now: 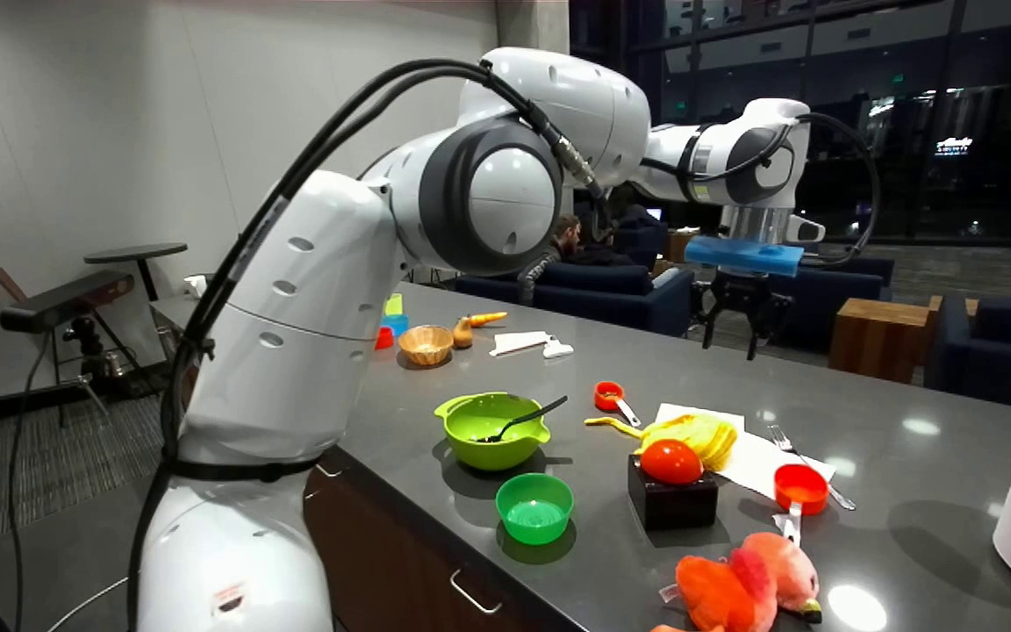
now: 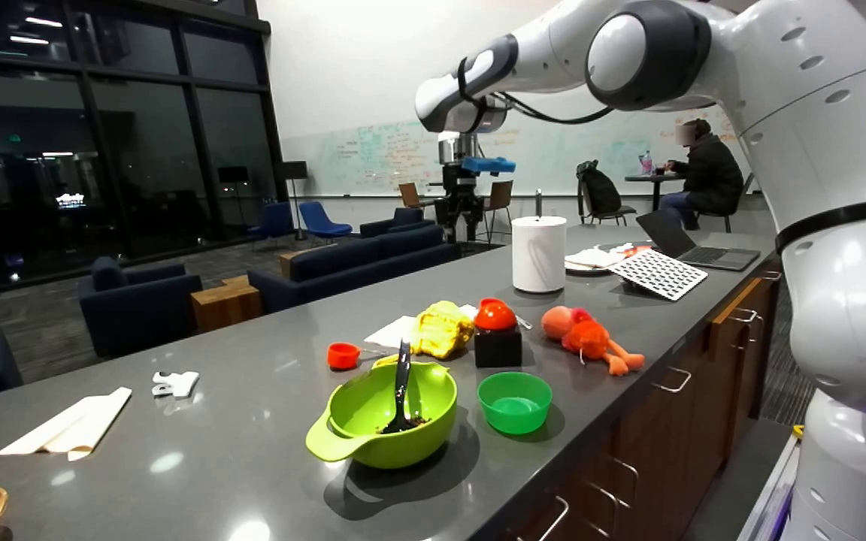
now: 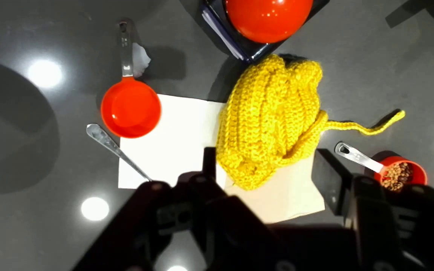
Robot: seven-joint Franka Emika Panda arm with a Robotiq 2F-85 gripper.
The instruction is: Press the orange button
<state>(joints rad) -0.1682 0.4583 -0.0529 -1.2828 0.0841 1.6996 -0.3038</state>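
Black two-finger claw (image 1: 729, 348) hangs over glossy grey counter (image 1: 716, 384), jaws wide apart. Round orange-red domed button (image 1: 671, 461) sits atop small black square box (image 1: 674, 506), nr translucent green plastic bowl (image 1: 525, 531); box beside yellow crocheted item (image 3: 271, 116) w/ cord, poss. touching.

Office-style lounge, written-on whiteboard (image 2: 373, 161), tall dark windows (image 2: 140, 135), navy sofa (image 2: 373, 270), laptop (image 2: 719, 257) on grey counter (image 2: 252, 436)

In the wrist view, orange button (image 3: 269, 19) cropped above; hand (image 3: 269, 171) blurred.
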